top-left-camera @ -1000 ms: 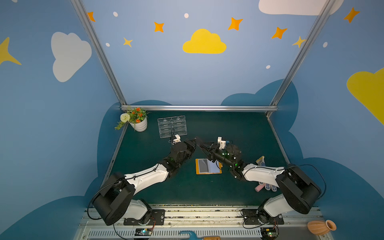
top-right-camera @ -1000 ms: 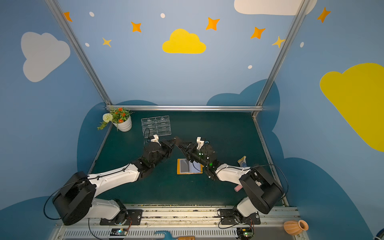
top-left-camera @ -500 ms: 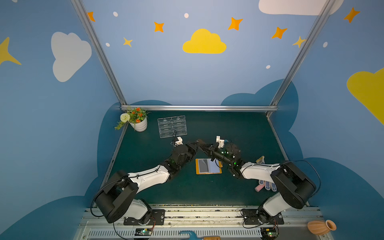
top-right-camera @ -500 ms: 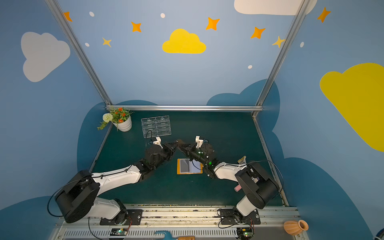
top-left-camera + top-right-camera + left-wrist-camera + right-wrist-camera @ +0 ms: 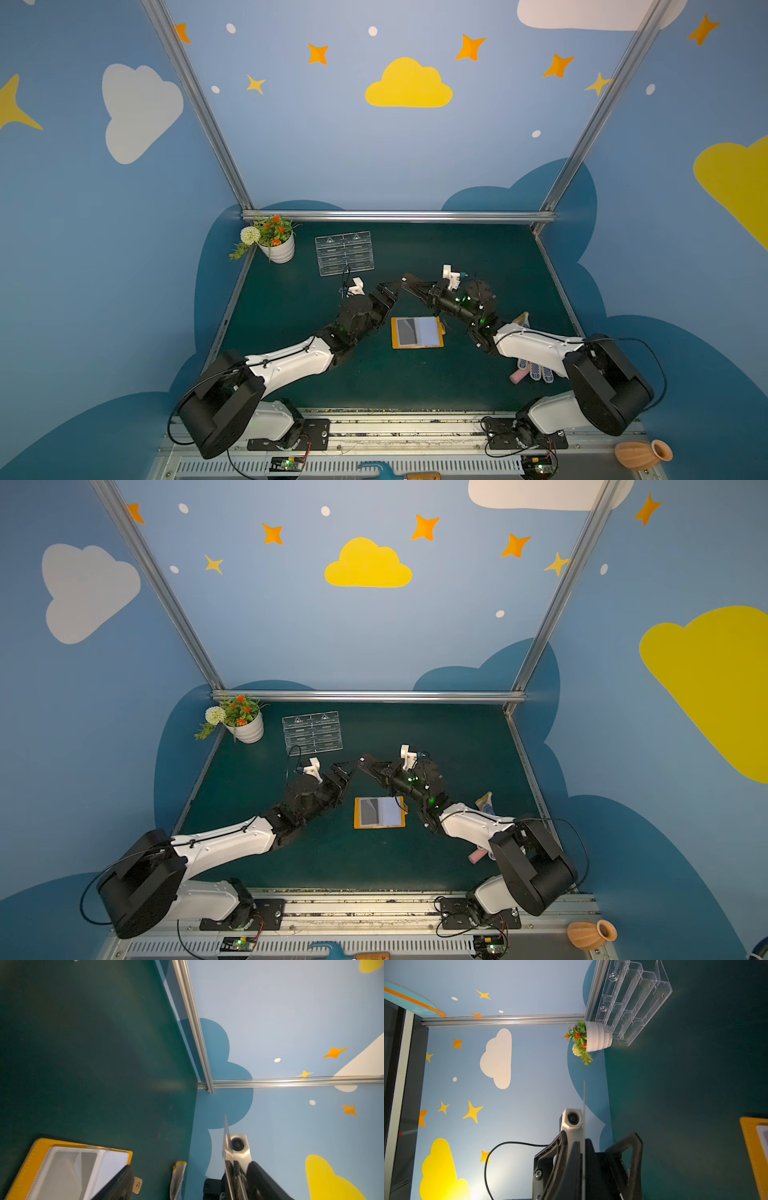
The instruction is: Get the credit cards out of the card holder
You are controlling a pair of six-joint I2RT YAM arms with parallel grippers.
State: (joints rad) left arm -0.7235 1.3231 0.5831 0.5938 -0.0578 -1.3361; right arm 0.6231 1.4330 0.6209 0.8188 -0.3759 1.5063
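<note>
The orange card holder (image 5: 417,332) (image 5: 379,812) lies open on the green mat, its clear sleeves showing grey and white. Behind it, above the mat, the two grippers meet tip to tip. My right gripper (image 5: 409,280) (image 5: 583,1167) is shut on a credit card (image 5: 584,1101), seen edge-on as a thin sliver that sticks out past the fingers. The same credit card (image 5: 226,1136) shows in the left wrist view. My left gripper (image 5: 392,287) (image 5: 190,1164) is open, its fingers (image 5: 631,1147) standing apart on either side of the right gripper and off the card.
A clear acrylic tiered stand (image 5: 344,253) and a white flower pot (image 5: 276,245) stand at the back left. A yellow-cuffed glove (image 5: 521,319) and pink and white items (image 5: 534,370) lie by the right arm. Aluminium rails edge the mat.
The left gripper has opened and let go of the card. The right gripper closed on the card and still holds it. Both grippers stay tip to tip behind the holder.
</note>
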